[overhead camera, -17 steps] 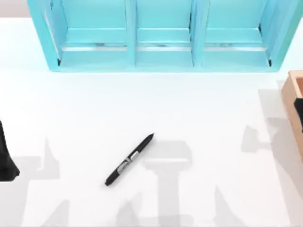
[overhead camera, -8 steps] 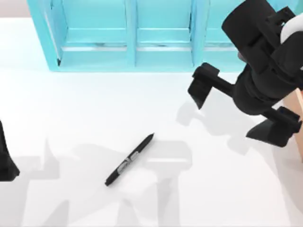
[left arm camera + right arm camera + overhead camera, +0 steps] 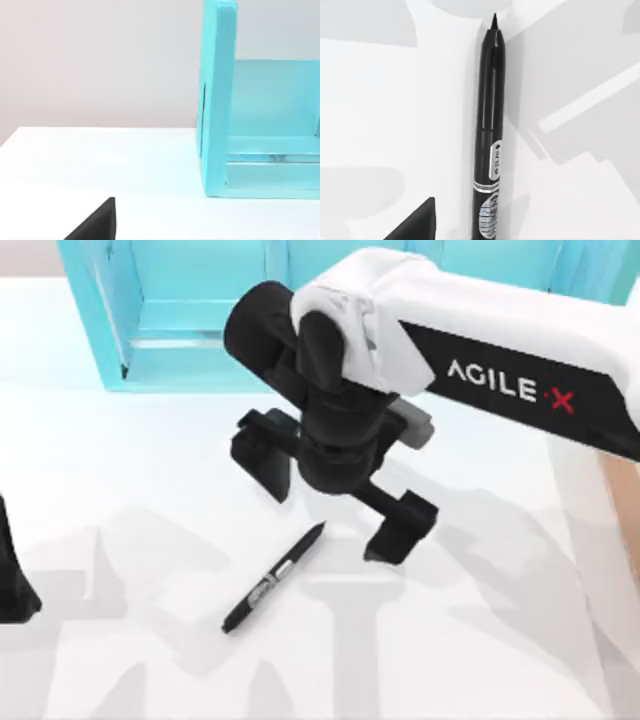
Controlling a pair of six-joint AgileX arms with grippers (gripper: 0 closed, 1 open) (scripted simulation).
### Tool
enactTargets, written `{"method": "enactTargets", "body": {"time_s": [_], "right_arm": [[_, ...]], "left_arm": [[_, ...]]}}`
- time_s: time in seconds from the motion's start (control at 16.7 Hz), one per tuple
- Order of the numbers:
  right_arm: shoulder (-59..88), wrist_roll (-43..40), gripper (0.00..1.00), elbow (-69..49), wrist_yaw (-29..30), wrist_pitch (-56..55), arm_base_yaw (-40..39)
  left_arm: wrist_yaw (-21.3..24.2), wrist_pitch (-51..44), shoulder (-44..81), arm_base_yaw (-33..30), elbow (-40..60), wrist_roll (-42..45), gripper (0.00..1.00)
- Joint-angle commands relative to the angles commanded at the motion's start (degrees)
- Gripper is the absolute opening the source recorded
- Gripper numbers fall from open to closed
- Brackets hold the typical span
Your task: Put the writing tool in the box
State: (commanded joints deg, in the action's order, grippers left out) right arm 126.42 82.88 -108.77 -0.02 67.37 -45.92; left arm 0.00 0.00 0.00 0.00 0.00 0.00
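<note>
— Out in the middle of the white table [image 3: 120,460], the pen [image 3: 273,579] lies flat and slantwise, its point toward the turquoise shelf unit [image 3: 180,340] at the back. Nothing is touching it.

— And the right gripper [image 3: 325,508]?

— It hangs just above and behind the pen's tip, fingers spread wide with nothing between them. From the wrist camera the pen [image 3: 490,150] runs straight up the view, so the hand looks lined up along its length.

— So the step in hand is the pick-up?

— I'd say so. To do it well, it should slide toward the silver band at mid-length, put one finger on each side of the barrel, then come straight down and close across it. Grabbing near the tip would likely let it swing.

— The left arm?

— Parked at the table's left edge [image 3: 12,580]; I can't tell how its fingers stand.

— And the box?

— A tan sliver at the right edge [image 3: 625,480], well apart from the pen.
</note>
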Motion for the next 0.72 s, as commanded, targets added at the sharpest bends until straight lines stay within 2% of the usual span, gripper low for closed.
{"method": "enactTargets", "body": {"time_s": [0.24, 0.72], "right_arm": [[6.75, 4.62, 1.0, -8.96, 0.22, 2.11, -2.48], [7.68, 4.95, 1.0, -9.0, 0.23, 1.22, -2.51]], "left_arm": [[0.0, 0.0, 0.0, 0.0, 0.0, 0.0, 1.0], [0.0, 0.0, 0.0, 0.0, 0.0, 0.0, 1.0]]}}
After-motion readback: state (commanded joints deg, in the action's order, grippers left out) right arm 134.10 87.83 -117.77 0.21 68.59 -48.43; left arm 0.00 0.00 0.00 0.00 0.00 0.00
